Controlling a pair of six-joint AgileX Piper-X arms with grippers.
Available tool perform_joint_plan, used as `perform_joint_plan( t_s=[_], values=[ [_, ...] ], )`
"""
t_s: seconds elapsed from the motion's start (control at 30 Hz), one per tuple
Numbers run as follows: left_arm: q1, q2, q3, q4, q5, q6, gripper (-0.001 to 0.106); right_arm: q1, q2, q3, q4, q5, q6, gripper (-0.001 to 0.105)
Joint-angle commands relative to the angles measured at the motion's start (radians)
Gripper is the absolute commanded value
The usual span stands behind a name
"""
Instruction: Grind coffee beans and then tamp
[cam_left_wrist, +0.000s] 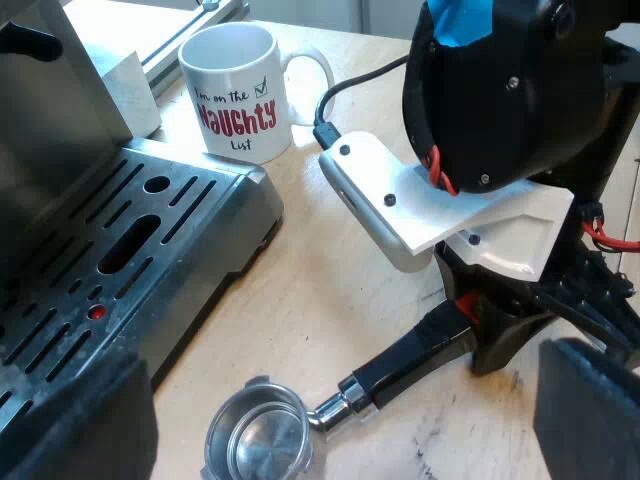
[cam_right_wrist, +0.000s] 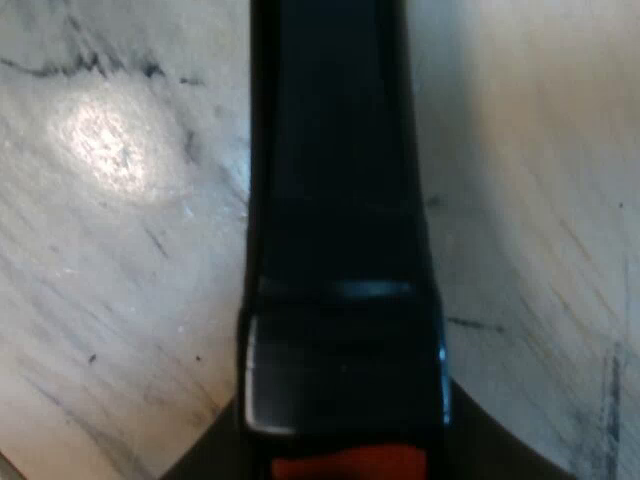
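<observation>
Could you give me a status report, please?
Left gripper open over holder. Right gripper at its handle. Holder on table, empty. Mug by machine, apart.

Bare polished metal on holder (cam_left_wrist: 258, 440) basket, mirror-bright inside. Its handle (cam_right_wrist: 340, 250): black plastic, smooth, glossy, sharp glints. Pale wood table (cam_left_wrist: 330, 290): smooth, faint grey scuffs, soft sheen. White glazed ceramic mug (cam_left_wrist: 235, 90), glossy. Machine's tray (cam_left_wrist: 232, 200): brushed metal, satin. Left end effector (cam_left_wrist: 330, 430) fingers (cam_left_wrist: 585, 410): matt black, rough-textured.
</observation>
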Motion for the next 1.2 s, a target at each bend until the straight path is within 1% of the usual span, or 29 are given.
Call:
perform_joint_plan(
  t_s=[0.03, 0.1, 0.17, 0.53, 0.57, 0.6, 0.7, 0.87, 0.93, 0.97, 1.0, 1.07, 1.1, 1.13, 1.2],
  values=[
    [-0.004, -0.006, -0.001, -0.002, 0.009, -0.012, 0.078, -0.005, -0.007, -0.018, 0.006, -0.003, 0.015, 0.043],
    [-0.004, -0.006, -0.001, -0.002, 0.009, -0.012, 0.078, -0.005, -0.007, -0.018, 0.006, -0.003, 0.018, 0.049],
    [-0.004, -0.006, -0.001, -0.002, 0.009, -0.012, 0.078, -0.005, -0.007, -0.021, 0.01, -0.003, 0.021, 0.051],
    [-0.004, -0.006, -0.001, -0.002, 0.009, -0.012, 0.078, -0.005, -0.007, -0.051, 0.103, -0.003, 0.021, 0.051],
    [-0.004, -0.006, -0.001, -0.002, 0.009, -0.012, 0.078, -0.005, -0.007, -0.073, 0.152, -0.003, 0.021, 0.051],
    [-0.004, -0.006, -0.001, -0.002, 0.009, -0.012, 0.078, -0.005, -0.007, -0.073, 0.152, -0.003, 0.021, 0.051],
    [-0.004, -0.006, -0.001, -0.002, 0.009, -0.012, 0.078, -0.005, -0.025, -0.116, 0.233, -0.003, 0.021, 0.052],
    [-0.004, -0.006, -0.001, -0.002, 0.009, -0.012, 0.078, -0.005, -0.088, -0.173, 0.29, 0.005, 0.021, 0.071],
    [-0.004, -0.006, -0.001, -0.002, 0.007, -0.012, 0.078, -0.005, -0.107, -0.187, 0.302, 0.007, 0.021, 0.073],
    [-0.004, -0.006, -0.001, -0.002, 0.0, -0.017, 0.078, -0.005, -0.135, -0.205, 0.315, 0.016, 0.021, 0.073],
    [-0.004, -0.006, -0.003, -0.002, -0.003, -0.021, 0.078, -0.005, -0.135, -0.205, 0.315, 0.016, 0.021, 0.073],
    [-0.004, -0.006, -0.021, -0.002, -0.046, -0.075, 0.078, -0.005, -0.181, -0.225, 0.32, 0.036, 0.021, 0.072],
    [-0.004, -0.006, -0.023, 0.001, -0.056, -0.082, 0.078, -0.005, -0.192, -0.229, 0.318, 0.035, 0.021, 0.072],
    [-0.004, -0.006, -0.04, 0.012, -0.093, -0.088, 0.078, -0.005, -0.214, -0.236, 0.317, 0.035, 0.021, 0.072],
    [-0.004, -0.006, -0.057, 0.025, -0.13, -0.087, 0.078, -0.005, -0.252, -0.24, 0.305, 0.035, 0.021, 0.072]
  ],
)
